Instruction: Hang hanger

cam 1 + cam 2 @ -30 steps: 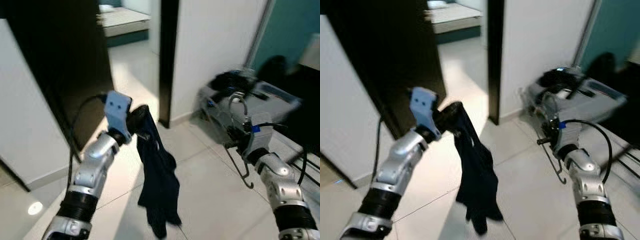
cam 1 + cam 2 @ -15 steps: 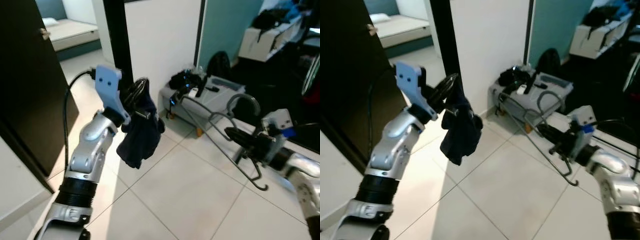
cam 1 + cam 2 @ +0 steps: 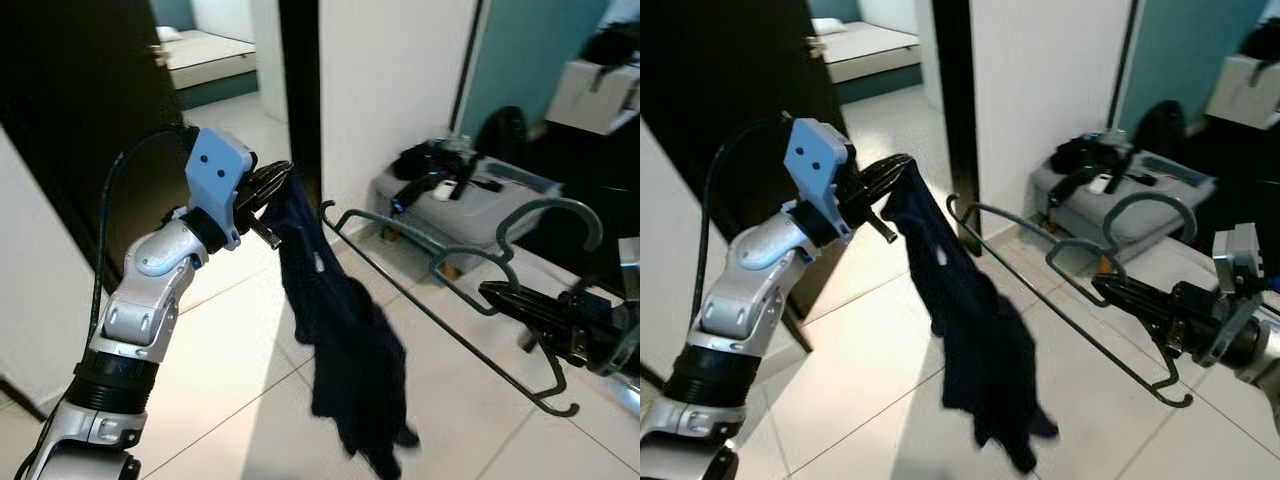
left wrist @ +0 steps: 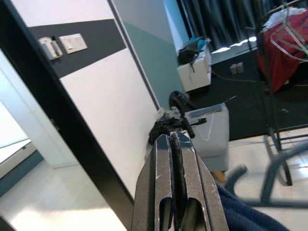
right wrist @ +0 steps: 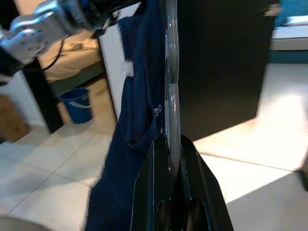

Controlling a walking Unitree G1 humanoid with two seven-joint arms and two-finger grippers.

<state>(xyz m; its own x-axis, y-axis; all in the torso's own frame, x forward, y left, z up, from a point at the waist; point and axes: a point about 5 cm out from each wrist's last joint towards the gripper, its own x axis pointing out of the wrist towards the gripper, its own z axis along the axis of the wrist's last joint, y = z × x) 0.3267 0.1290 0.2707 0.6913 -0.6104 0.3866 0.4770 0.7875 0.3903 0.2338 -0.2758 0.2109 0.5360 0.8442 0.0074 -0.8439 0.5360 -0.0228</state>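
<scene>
- The left pincer is raised at chest height in front of a dark open door, its fingers pressed together on the top edge of a dark blue garment
- The garment hangs straight down from that pinch, its lower end bunched and dangling above the pale tiled floor, not touching it
- The right pincer reaches in from the right, fingers closed on the neck of a dark metal hanger, just under its curved hook
- The hanger is held roughly level and tilted, one long arm stretching toward the garment; its upturned tip sits just beside the cloth near the left pincer, and whether it touches the cloth cannot be told
- In the right wrist view the hanger's bar runs straight out between the closed fingers, with the blue garment hanging alongside it and the left arm above
- In the left wrist view the fingers are shut with blue cloth bulging beside them
- Behind the hanger, against a white wall, stands a grey storage box with dark items piled on top
- A bed shows through the doorway beyond
</scene>
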